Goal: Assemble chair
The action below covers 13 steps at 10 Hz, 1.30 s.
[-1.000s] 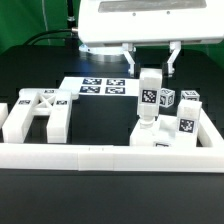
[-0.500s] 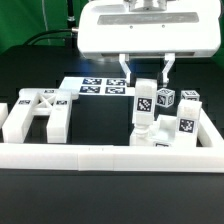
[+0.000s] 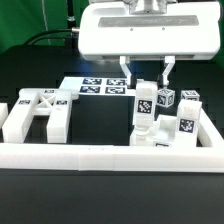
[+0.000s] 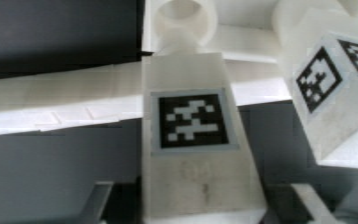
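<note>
The gripper [image 3: 147,76] is closed on the upright chair leg [image 3: 147,102], holding it; next it likely must lower squarely.

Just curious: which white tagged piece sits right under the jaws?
The tall upright post, centred beneath them; the other pieces are shorter and off to the side.

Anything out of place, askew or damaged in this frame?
Nothing stands out. The tagged leg stands upright beside the other chair parts. The claw is closed on its top, gripping it. The H-shaped piece rests on the table. No damage is visible.
</note>
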Tool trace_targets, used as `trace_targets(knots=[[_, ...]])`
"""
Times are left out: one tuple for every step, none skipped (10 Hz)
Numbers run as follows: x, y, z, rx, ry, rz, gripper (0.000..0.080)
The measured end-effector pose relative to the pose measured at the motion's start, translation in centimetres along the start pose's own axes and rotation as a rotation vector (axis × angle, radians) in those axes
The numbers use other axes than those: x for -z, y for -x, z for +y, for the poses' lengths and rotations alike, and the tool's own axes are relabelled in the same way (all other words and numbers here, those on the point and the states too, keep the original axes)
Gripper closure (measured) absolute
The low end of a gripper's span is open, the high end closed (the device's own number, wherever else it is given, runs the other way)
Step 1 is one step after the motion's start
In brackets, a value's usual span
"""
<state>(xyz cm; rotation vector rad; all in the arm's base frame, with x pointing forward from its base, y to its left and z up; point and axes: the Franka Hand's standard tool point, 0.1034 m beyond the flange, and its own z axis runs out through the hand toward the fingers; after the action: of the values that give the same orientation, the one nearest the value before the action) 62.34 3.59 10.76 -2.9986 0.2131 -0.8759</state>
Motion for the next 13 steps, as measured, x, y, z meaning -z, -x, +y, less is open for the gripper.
trace_targets(knots=[[0.2, 0.0, 0.0, 0.003, 0.000, 0.001, 0.0512], [0.5, -0.3, 0.0, 0.006, -0.002, 0.000, 0.0512], [0.6, -0.6, -0.2, 0.007, -0.006, -0.044, 0.0512], [0.5, -0.6, -0.2, 0.009, -0.006, -0.049, 0.0512], [0.3, -0.2, -0.2, 0.008, -0.006, -0.088, 0.0512], [0.2, 0.0, -0.4, 0.006, -0.008, -0.140, 0.0512], [0.2, -0.3, -0.4, 0.008, -0.008, -0.123, 0.0512], [0.0, 0.1, -0.3, 0.011, -0.006, -0.123, 0.0512], [-0.1, 0.2, -0.1, 0.013, -0.004, -0.126, 0.0512], [-0.1, 0.3, -0.2, 0.014, -0.004, -0.127, 0.0512], [-0.3, 0.4, -0.2, 0.014, -0.003, -0.130, 0.0512], [-0.5, 0.6, -0.1, 0.015, -0.002, -0.133, 0.0512], [-0.7, 0.8, -0.1, 0.016, 0.000, -0.130, 0.0512]])
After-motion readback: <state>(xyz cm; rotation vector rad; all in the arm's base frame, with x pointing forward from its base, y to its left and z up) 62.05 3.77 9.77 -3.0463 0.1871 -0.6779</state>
